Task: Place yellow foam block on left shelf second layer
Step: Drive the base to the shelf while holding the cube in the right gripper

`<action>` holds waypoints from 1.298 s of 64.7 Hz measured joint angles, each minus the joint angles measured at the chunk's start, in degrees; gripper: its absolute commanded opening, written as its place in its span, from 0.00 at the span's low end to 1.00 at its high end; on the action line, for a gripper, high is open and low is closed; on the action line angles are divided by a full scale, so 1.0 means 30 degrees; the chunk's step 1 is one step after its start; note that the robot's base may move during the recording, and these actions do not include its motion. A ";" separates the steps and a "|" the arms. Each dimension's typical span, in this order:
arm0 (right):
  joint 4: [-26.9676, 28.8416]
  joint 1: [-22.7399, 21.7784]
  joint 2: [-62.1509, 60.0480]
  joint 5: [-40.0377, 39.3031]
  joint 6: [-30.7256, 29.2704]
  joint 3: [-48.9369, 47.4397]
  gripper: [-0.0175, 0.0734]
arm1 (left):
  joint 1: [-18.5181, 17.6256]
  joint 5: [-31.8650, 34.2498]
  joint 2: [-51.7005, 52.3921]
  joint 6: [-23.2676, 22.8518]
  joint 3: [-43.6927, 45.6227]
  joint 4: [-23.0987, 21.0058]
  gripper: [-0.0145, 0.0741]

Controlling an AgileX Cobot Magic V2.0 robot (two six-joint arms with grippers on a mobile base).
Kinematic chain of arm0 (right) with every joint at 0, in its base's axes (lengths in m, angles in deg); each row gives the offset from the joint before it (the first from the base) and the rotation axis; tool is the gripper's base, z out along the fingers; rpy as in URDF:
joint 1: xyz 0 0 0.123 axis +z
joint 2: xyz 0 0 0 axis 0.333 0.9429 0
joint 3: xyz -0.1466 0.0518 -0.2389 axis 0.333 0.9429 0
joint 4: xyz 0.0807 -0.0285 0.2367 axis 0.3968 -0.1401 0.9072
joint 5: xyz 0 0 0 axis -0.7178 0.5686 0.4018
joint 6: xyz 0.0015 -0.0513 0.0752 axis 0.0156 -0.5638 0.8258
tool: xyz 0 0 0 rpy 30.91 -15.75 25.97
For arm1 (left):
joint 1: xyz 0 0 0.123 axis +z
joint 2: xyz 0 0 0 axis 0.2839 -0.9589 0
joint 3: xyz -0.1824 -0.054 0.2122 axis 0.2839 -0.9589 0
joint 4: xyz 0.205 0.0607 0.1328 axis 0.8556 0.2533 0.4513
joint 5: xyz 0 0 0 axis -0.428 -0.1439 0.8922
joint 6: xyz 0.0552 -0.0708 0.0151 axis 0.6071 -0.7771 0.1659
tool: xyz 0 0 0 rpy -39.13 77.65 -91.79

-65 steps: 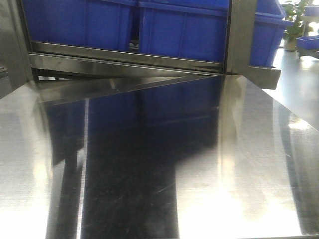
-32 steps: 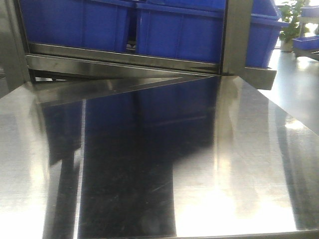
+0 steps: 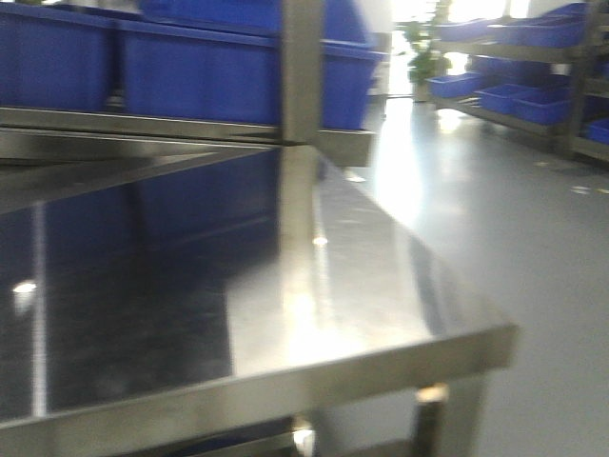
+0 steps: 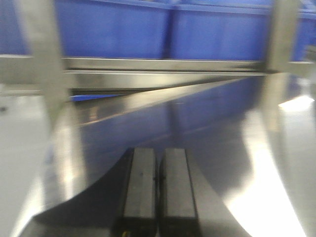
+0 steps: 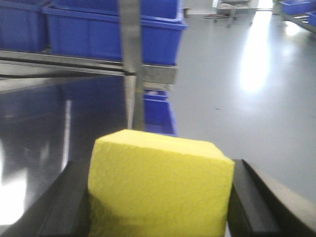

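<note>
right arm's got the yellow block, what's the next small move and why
Probably hold the right gripper shut and turn the body right with the yellow foam block, away from the table and the shelf frame holding the blue crates. The block sits squarely between the jaws, but no open shelf layer faces it: the right wrist view shows only steel table, crates and floor.

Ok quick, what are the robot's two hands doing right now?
Left gripper: shut, holding nothing.
Right gripper: shut on the yellow block.
</note>
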 measured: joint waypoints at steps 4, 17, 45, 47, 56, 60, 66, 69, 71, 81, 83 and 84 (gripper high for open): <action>0.0000 0.0000 0.0000 0.0000 0.0000 0.0033 0.50 | 0.0000 0.0000 0.0000 0.0000 0.0000 0.0000 0.32; 0.0000 0.0000 0.0000 0.0000 0.0000 0.0033 0.50 | 0.0000 0.0000 0.0000 0.0000 0.0000 0.0000 0.32; 0.0000 0.0000 0.0000 0.0000 0.0000 0.0033 0.50 | 0.0000 0.0000 0.0000 0.0000 0.0000 0.0000 0.32; 0.0000 0.0000 0.0000 0.0000 0.0000 0.0033 0.50 | 0.0000 0.0000 0.0000 0.0000 0.0000 0.0000 0.32; 0.0000 0.0000 0.0000 0.0000 0.0000 0.0033 0.50 | 0.0000 0.0000 0.0000 0.0000 0.0000 0.0000 0.32; 0.0000 0.0000 0.0000 0.0000 0.0000 0.0033 0.50 | 0.0000 0.0000 0.0000 0.0000 0.0000 0.0000 0.32; 0.0000 0.0000 0.0000 0.0000 0.0000 0.0033 0.50 | 0.0000 0.0000 0.0000 0.0000 0.0000 0.0000 0.32; 0.0000 0.0000 0.0000 0.0000 0.0000 0.0033 0.50 | 0.0000 0.0000 0.0000 0.0000 0.0000 0.0000 0.32; 0.0000 0.0000 0.0000 0.0000 0.0000 0.0033 0.50 | 0.0000 0.0000 0.0000 0.0000 0.0000 0.0000 0.32; 0.0000 0.0000 0.0000 0.0000 0.0000 0.0033 0.50 | 0.0000 0.0000 0.0000 0.0000 0.0000 0.0000 0.32; 0.0000 0.0000 0.0000 0.0000 0.0000 0.0033 0.50 | 0.0000 0.0000 0.0000 0.0000 0.0000 0.0000 0.32; 0.0000 0.0000 0.0000 0.0000 0.0000 0.0033 0.50 | 0.0000 0.0000 0.0000 0.0000 0.0000 0.0000 0.32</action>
